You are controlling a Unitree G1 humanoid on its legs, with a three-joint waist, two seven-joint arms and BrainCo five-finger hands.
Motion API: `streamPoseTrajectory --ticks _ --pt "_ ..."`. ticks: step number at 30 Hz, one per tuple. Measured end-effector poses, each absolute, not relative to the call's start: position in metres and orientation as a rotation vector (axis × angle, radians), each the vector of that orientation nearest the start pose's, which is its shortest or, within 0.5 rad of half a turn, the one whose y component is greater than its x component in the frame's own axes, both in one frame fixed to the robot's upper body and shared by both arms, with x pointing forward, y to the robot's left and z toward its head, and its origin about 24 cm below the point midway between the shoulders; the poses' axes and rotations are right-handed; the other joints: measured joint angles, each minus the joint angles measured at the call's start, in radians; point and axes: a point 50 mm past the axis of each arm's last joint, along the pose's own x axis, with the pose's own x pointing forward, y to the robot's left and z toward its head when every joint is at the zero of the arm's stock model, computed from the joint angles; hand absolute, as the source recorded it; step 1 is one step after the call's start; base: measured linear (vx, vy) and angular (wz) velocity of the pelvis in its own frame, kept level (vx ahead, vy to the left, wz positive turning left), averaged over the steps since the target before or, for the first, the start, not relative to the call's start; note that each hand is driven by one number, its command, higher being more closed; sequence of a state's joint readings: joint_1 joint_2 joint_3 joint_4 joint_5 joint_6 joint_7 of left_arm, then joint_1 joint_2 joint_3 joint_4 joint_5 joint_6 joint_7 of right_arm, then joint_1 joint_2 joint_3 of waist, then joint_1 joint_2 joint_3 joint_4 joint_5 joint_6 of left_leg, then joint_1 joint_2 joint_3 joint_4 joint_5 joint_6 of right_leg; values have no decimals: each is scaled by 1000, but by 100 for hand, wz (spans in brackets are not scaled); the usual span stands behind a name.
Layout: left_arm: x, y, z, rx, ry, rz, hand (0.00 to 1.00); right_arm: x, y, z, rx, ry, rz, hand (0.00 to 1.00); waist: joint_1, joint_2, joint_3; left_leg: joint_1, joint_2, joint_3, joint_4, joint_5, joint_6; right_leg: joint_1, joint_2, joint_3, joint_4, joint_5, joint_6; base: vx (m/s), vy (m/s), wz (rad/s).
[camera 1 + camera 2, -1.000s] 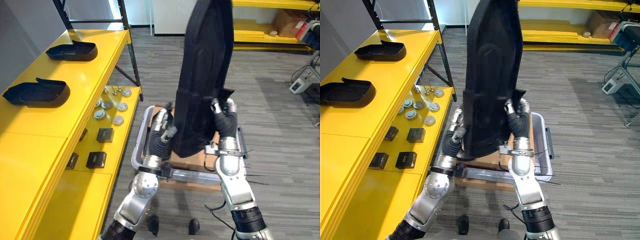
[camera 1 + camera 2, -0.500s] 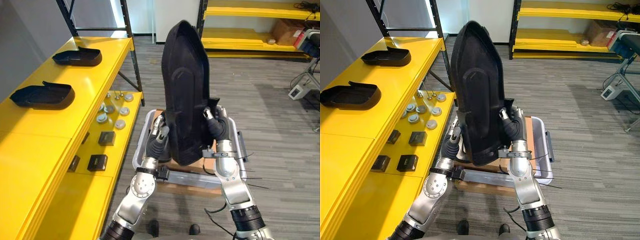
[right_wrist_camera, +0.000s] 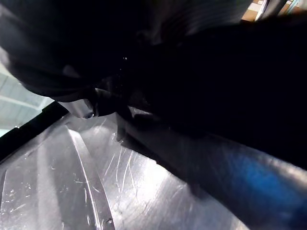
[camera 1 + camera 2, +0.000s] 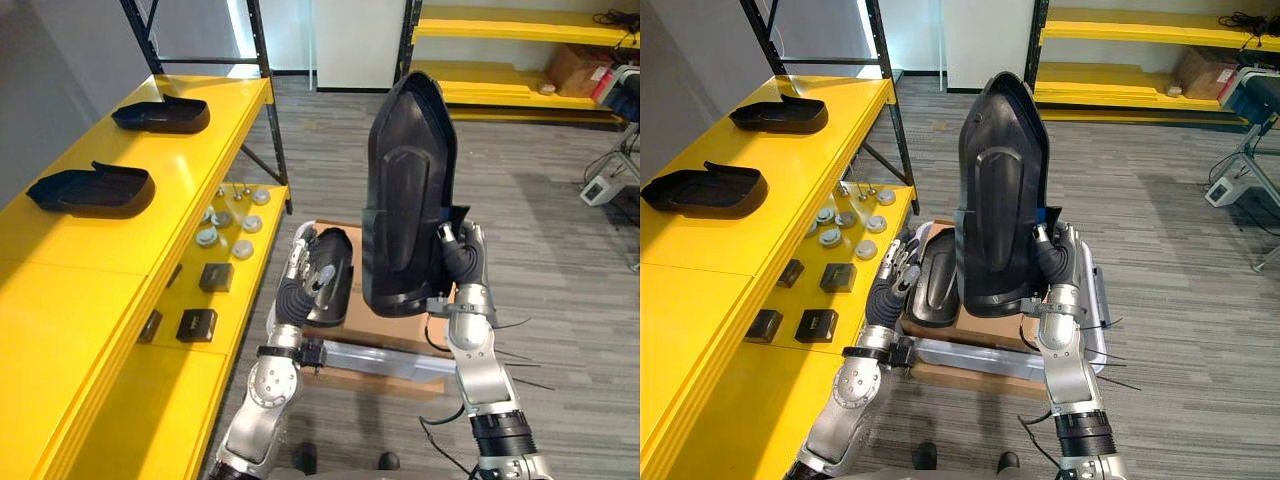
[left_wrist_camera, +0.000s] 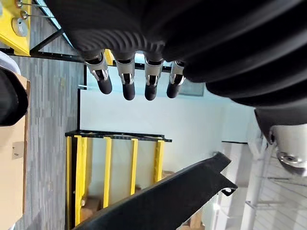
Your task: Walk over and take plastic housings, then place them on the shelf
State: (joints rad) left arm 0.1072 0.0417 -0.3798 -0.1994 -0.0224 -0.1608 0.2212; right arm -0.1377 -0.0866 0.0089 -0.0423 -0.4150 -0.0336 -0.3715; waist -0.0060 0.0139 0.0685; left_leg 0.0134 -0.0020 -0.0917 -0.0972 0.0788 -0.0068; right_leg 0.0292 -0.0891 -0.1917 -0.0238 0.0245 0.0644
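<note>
The right robot hand (image 4: pixel 458 258) has its fingers curled on the lower edge of a tall black housing (image 4: pixel 408 200), which it holds upright and clear of everything below, the pointed end uppermost. The right wrist view shows the housing's glossy inner face close against that hand.

Just to the left, the left robot hand (image 4: pixel 303 262) is raised with its fingers (image 5: pixel 127 81) straight and spread, holding nothing.

Close by the left robot hand, a second housing (image 4: pixel 328 290) lies on a sheet of cardboard (image 4: pixel 385 330). The cardboard sits inside a grey bin (image 4: pixel 380 355) on the floor, below both hands. I cannot tell whether the left robot hand touches this second housing.

Further left of the left robot hand stands a yellow shelf (image 4: pixel 190 180). On its upper level two more housings (image 4: pixel 162 115) (image 4: pixel 92 190) lie well apart from each other. The lower level carries a cluster of pale discs (image 4: pixel 222 225) and a few black blocks (image 4: pixel 195 322).
</note>
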Motion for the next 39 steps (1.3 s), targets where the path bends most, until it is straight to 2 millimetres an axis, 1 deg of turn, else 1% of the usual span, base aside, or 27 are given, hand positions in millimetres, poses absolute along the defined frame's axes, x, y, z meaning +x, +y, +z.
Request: streamPoseTrajectory --ticks 4,9,13,15,18,19,21,24,25,29,32,35,39 --pt "218 80 77 -17 -251 -136 0 274 -160 98 -434 -308 -332 100 4 -1 -1 0 0 0 0 0 0 0 0 0 -1 0 0 0 0 0" --pt "217 73 77 80 -268 -156 0 273 -140 96 -403 -314 -269 100 6 -7 -4 0 0 0 1 0 0 0 0 0 -2 0 0 0 0 0" --pt "219 62 83 145 -312 -198 0 272 -123 96 -397 -326 -213 100 18 -16 -10 0 0 0 1 0 0 0 0 0 -1 0 0 0 0 0" --pt "220 59 84 168 -323 -194 0 272 -116 97 -392 -336 -190 100 19 -20 -12 0 0 0 1 0 0 0 0 0 -1 0 0 0 0 0" --pt "221 59 84 213 -328 -173 0 272 -115 98 -396 -338 -193 100 20 -22 -14 -1 -2 0 0 0 0 0 -2 0 -1 0 0 0 0 0" --pt "221 59 84 236 -333 -169 100 272 -115 98 -397 -338 -193 100 19 -24 -15 -1 -2 0 0 0 0 0 -2 0 -1 0 0 0 0 0" --pt "221 59 82 255 -326 -165 100 272 -116 97 -398 -338 -193 100 19 -25 -17 -1 -2 0 0 0 0 0 -2 0 -1 0 0 0 0 0" --pt "224 59 73 282 -286 -161 100 272 -119 97 -421 -341 -192 100 19 -26 -30 -1 -2 0 0 0 0 0 -1 0 -1 0 0 0 0 0" --pt "224 59 70 286 -274 -158 100 272 -119 97 -427 -342 -189 0 19 -26 -33 -1 -2 0 0 0 0 0 -1 0 -2 0 0 0 0 0" --pt "225 61 59 309 -226 -162 100 270 -118 100 -425 -355 -169 0 19 -26 -38 1 -1 2 0 0 0 1 -1 2 -1 0 0 0 0 0" --pt "227 64 56 316 -205 -151 100 263 -112 109 -398 -419 -133 0 17 -26 -39 2 0 4 0 0 0 1 0 4 -1 0 0 0 0 -1" --pt "229 70 54 325 -187 -122 100 258 -106 122 -318 -484 -91 0 19 -27 -39 6 0 8 0 0 0 2 0 8 0 0 0 0 0 -3" --pt "229 80 51 330 -165 -83 100 252 -103 131 -220 -531 -36 0 19 -27 -40 8 0 10 0 0 0 3 0 9 1 0 0 0 0 0"
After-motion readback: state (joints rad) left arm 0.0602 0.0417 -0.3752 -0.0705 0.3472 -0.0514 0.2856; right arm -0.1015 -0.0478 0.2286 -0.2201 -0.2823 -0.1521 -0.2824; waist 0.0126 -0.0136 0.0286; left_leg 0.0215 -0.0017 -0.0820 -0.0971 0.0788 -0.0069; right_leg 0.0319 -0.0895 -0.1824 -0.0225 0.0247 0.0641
